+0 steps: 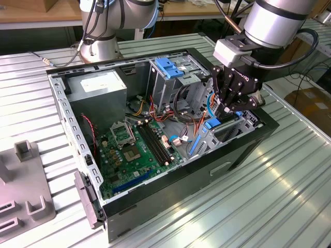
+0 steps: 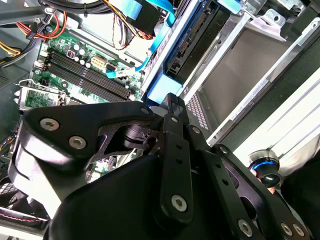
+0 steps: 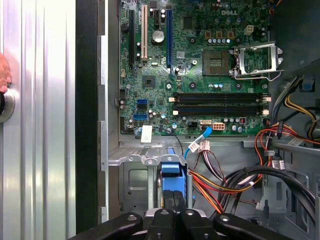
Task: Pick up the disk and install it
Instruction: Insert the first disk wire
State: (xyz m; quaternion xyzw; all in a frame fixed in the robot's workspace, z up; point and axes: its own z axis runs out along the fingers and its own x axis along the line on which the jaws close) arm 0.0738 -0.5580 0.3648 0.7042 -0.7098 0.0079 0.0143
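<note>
The disk (image 1: pixel 211 124) stands on edge in the metal bay at the front corner of the open computer case (image 1: pixel 155 191), toward the exterior view's right. Its blue rail slopes down into the bay. My gripper (image 1: pixel 223 114) hangs straight above it, fingers shut together, tips against the disk's blue end. In the first wrist view the gripper (image 3: pixel 174 202) meets that blue end of the disk (image 3: pixel 172 172) edge-on. In the second wrist view the gripper (image 2: pixel 172 102) touches the blue end of the disk (image 2: pixel 161 90), and the disk's dark body runs deeper into the bay.
Red, orange and black cables (image 3: pixel 225 185) lie beside the bay. The green motherboard (image 1: pixel 137 150), a grey power supply (image 1: pixel 98 88) and a blue-topped drive cage (image 1: pixel 170 67) are inside the case. A grey fixture (image 1: pixel 26 175) sits on the ribbed table. A hand (image 3: pixel 2 72) rests by a round button.
</note>
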